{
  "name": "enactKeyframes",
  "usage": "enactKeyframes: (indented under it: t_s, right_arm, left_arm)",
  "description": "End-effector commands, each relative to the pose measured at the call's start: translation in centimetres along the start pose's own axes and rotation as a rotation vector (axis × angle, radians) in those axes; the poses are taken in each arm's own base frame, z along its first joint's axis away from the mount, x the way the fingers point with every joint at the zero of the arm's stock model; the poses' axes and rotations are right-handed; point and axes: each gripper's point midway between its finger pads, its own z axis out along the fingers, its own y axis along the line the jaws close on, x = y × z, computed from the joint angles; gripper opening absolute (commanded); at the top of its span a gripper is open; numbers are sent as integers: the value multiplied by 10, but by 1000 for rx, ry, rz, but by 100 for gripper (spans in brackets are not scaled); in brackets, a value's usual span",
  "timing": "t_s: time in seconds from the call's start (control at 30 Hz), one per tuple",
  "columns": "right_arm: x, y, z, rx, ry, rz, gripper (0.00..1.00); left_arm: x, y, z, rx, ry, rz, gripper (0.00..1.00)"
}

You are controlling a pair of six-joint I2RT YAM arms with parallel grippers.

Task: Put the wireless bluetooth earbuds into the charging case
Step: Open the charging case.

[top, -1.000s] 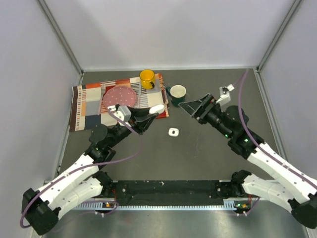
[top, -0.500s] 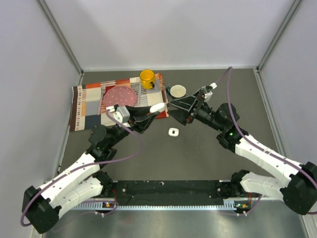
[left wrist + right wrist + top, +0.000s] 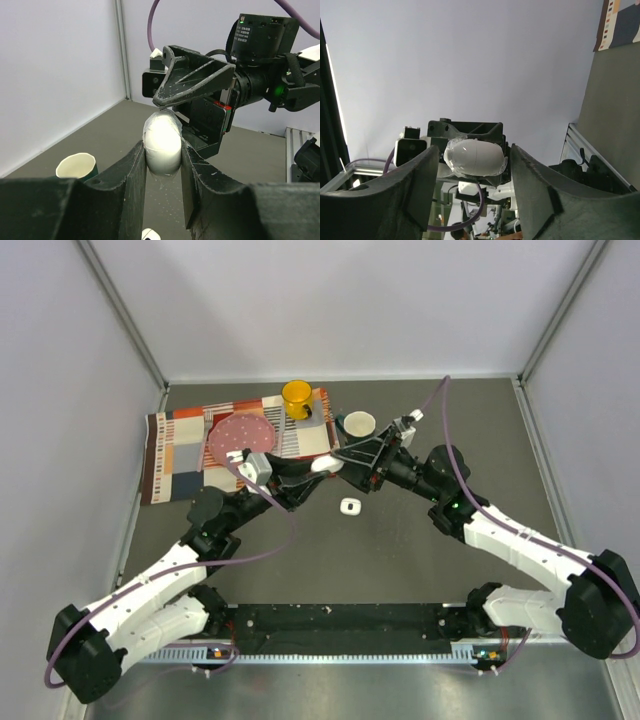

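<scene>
The left end effector (image 3: 163,155) was clamped on the case (image 3: 162,140); the right end effector (image 3: 472,152) stood open around it.

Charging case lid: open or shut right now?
Shut. The charging case clamped in the left gripper reads as one smooth closed pebble, no lid raised.

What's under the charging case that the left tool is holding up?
Dark table, with a small white piece, likely an earbud, lying a little off to one side. The spot directly below is mostly covered by the case and the fingers of the left tool.
</scene>
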Motion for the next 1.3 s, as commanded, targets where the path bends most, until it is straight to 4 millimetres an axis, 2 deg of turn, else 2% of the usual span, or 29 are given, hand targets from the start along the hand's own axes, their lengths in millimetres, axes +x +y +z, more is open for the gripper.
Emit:
enactKeyframes:
  t_s: [0.0,0.13,0.23,0.3,0.37,0.43,0.47,0.5,0.7,0.87,1.2,1.23,1.27]
  right_arm:
    - [0,38,1,-106,12,-41,54]
    - [0,36,2,-110,20,-28,41]
    - [2,37,2,-115,30,-22,34]
    - [3,35,2,-115,34,-11,33]
    - [4,36,2,-120,40,-12,27]
    - [5,36,1,-121,51,-7,35]
    - [6,38,1,-127,56,-11,42]
    - [6,38,1,-128,58,-9,53]
    - [10,36,3,-121,91,12,58]
    - [13,36,2,-124,109,25,55]
    - [13,35,1,-117,109,30,23]
    - [14,36,0,-118,109,29,21]
    - [14,38,0,-125,111,24,20]
  left_arm:
    - [-26,-9,4,44,-81,20,0]
    - [-24,-10,4,48,-76,16,0]
    - [-25,-10,4,48,-78,15,0]
    - [-22,-10,5,52,-70,14,0]
    - [-20,-10,5,51,-62,10,0]
    - [-19,-10,5,52,-59,11,0]
    - [-19,-10,5,52,-59,11,0]
    - [-18,-10,5,51,-56,11,0]
    - [-20,-8,3,41,-56,25,0]
    - [-18,-7,1,30,-45,38,0]
    - [-14,-6,-1,19,-29,31,0]
    - [-13,-5,-1,12,-21,20,1]
    - [-14,-3,-1,2,-21,12,9]
